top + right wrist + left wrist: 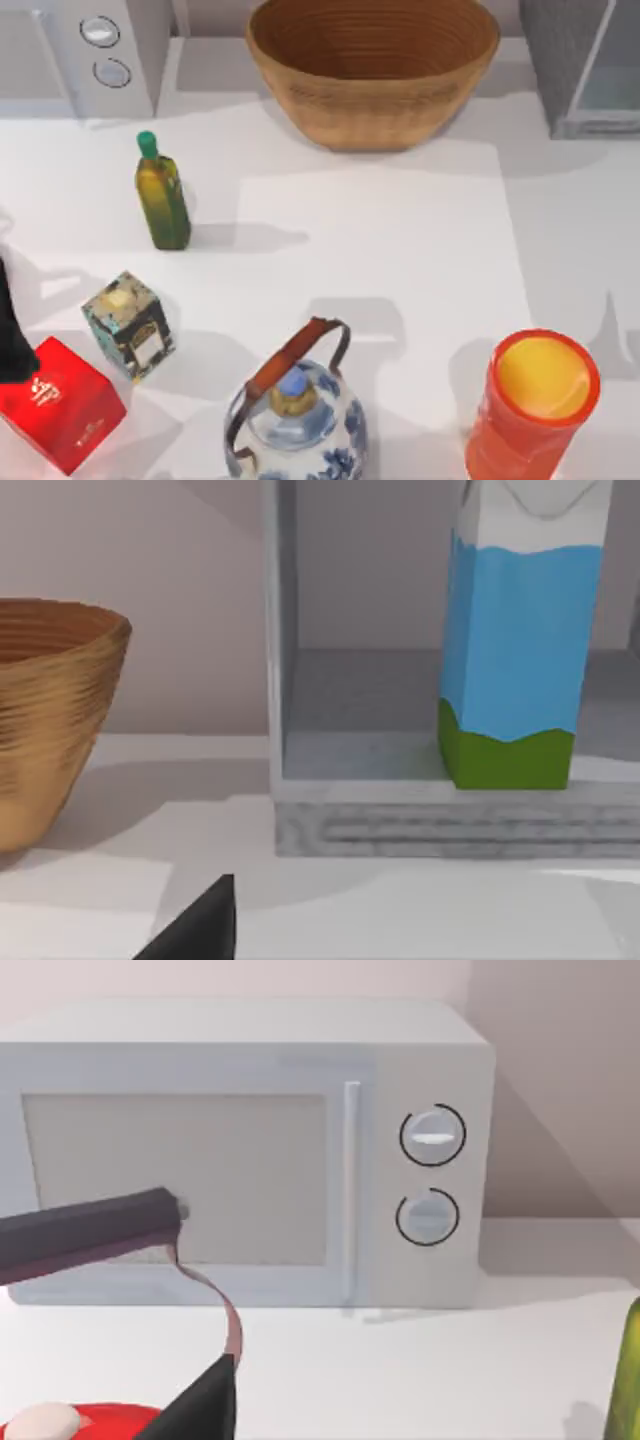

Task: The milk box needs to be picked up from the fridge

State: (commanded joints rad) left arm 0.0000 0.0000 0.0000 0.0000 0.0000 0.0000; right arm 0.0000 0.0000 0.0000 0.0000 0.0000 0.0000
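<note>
The milk box [515,650], a white carton with a blue band and a green base, stands upright on the floor of the fridge [282,680], whose inside is open to the right wrist view. Part of my right gripper [200,925] shows as a dark tip some way in front of the fridge and off to one side of the carton. From above, the fridge [560,50] is the grey cabinet at the back right corner. My left gripper [200,1300] hangs open beside the red box [80,1425] at the table's left edge, with nothing in it.
A wicker basket [372,70] stands at the back middle, beside the fridge. A light grey microwave [100,50] is at the back left. On the table are an oil bottle [162,195], a teal-and-black box [128,325], a porcelain kettle [295,425] and an orange cup [535,405].
</note>
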